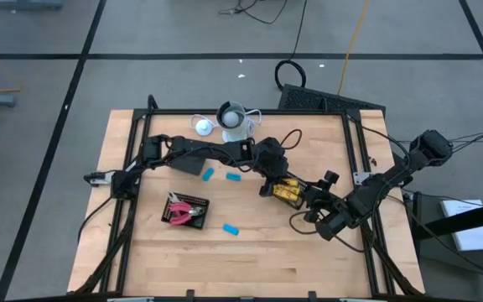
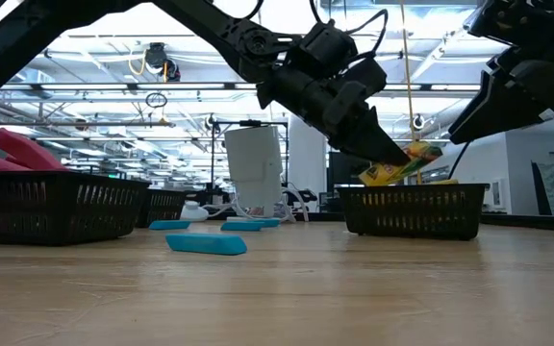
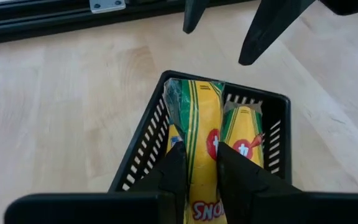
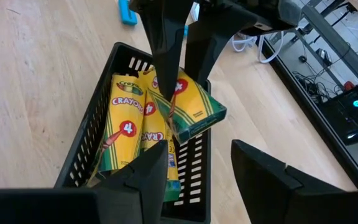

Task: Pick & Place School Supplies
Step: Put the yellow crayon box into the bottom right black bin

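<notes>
A black mesh basket [image 1: 290,195] right of the table's middle holds yellow crayon boxes [image 4: 124,127]. My left gripper [image 1: 275,179] reaches over it from the left and is shut on one more yellow crayon box [image 4: 194,106], held tilted above the others. My right gripper [image 4: 201,177] stands open just beyond the basket's right end [image 1: 315,206], with nothing between its fingers. Four light-blue blocks [image 1: 209,174] [image 1: 234,177] [image 1: 231,228] lie flat on the table. Red-handled tools [image 1: 184,210] lie in a second basket at the left. My left gripper pinches the crayon box between its two fingers [image 3: 174,168], one on each long side of the box [image 3: 202,163]. The fingers slant down from the table's left. The box is tilted, its left end [image 2: 378,174] lowest at the basket's rim; whether it touches the boxes below, I cannot tell.
A white-grey round cup-like object with a cable [image 1: 235,118] stands at the table's far edge. Black frame rails [image 1: 360,159] run along the table's sides. Bare wood lies along the near edge [image 1: 250,268].
</notes>
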You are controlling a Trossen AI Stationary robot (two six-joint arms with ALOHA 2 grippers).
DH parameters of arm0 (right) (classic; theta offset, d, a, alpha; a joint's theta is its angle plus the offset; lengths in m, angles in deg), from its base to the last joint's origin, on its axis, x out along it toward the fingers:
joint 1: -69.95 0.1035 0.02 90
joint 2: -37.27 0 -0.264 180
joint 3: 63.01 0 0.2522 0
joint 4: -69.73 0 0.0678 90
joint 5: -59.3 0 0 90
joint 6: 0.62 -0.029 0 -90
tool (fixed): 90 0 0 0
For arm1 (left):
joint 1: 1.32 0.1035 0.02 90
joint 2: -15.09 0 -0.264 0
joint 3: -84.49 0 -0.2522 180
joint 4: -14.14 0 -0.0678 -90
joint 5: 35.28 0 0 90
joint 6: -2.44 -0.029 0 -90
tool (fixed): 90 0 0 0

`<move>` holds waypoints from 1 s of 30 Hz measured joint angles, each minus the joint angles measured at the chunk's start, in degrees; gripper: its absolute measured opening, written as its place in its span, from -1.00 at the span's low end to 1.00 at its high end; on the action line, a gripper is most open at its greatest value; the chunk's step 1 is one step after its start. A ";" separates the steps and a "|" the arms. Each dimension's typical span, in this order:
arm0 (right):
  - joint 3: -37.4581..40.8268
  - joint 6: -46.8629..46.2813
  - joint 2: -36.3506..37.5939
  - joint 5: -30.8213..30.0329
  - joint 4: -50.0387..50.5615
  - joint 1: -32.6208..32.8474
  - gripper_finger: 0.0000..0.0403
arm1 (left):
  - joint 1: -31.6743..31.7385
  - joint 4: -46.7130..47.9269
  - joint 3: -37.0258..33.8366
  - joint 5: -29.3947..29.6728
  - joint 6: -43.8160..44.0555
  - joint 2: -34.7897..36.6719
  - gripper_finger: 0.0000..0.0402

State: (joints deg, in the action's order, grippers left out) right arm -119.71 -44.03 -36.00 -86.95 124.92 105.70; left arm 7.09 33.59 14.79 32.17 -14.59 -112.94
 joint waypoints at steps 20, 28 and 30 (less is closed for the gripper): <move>0.00 -0.49 0.00 0.00 0.00 -0.02 -0.17 | -0.58 0.16 -0.04 0.11 -1.27 0.00 -0.60; 0.00 -0.47 0.00 0.00 0.00 -0.02 -0.17 | -0.51 0.05 -0.04 0.11 -1.29 0.00 -0.60; 0.00 -0.79 0.00 0.00 0.02 -0.02 -0.17 | -0.52 0.05 -0.05 0.11 -1.36 0.00 -0.60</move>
State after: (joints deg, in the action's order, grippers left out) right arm -119.71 -44.82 -36.00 -86.95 124.94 105.68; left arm 6.58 33.64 14.74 32.29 -15.96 -112.94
